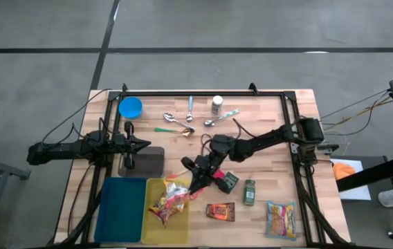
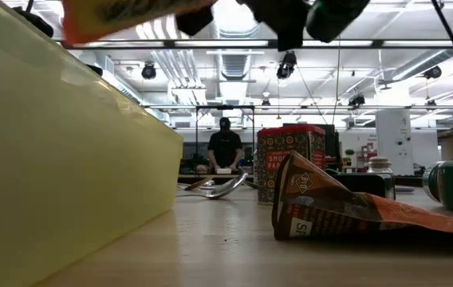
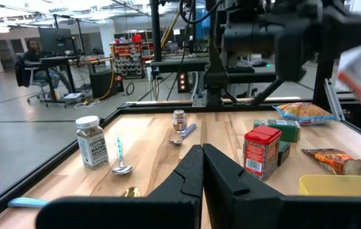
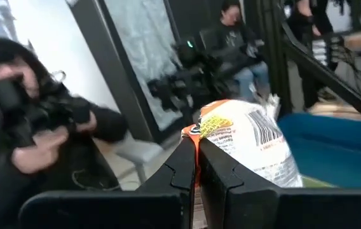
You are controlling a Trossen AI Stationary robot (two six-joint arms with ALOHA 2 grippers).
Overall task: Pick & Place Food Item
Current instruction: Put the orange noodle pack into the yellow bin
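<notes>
**Snack bag held over yellow bin**

1. Blue bin – front edge of table, left side.
2. Yellow bin – touching the blue bin's right side; a crumpled red-and-yellow packet lies inside.
3. Brown pouch – flat on the wood, just right of the yellow bin.
4. Yellow packet – front right corner.
5. Green can – on its side, between pouch and yellow packet, a little farther back.
6. Right gripper – arm reaches in from the right edge; fingers clamped on a snack bag, white with an orange seam and a barcode, held in the air just above the yellow bin's far right corner.
7. Red tin – upright, just beside the right gripper.
8. Left gripper – at the left side of the table, pointing level, fingers pressed together on nothing.
9. Grey block – just below the left gripper.
10. Spoons – several, mid-table toward the far side.
11. Blue bowl – far left corner.
12. Jar – upright, far edge.
13. Person – in dark clothes, in the room beyond.
</notes>
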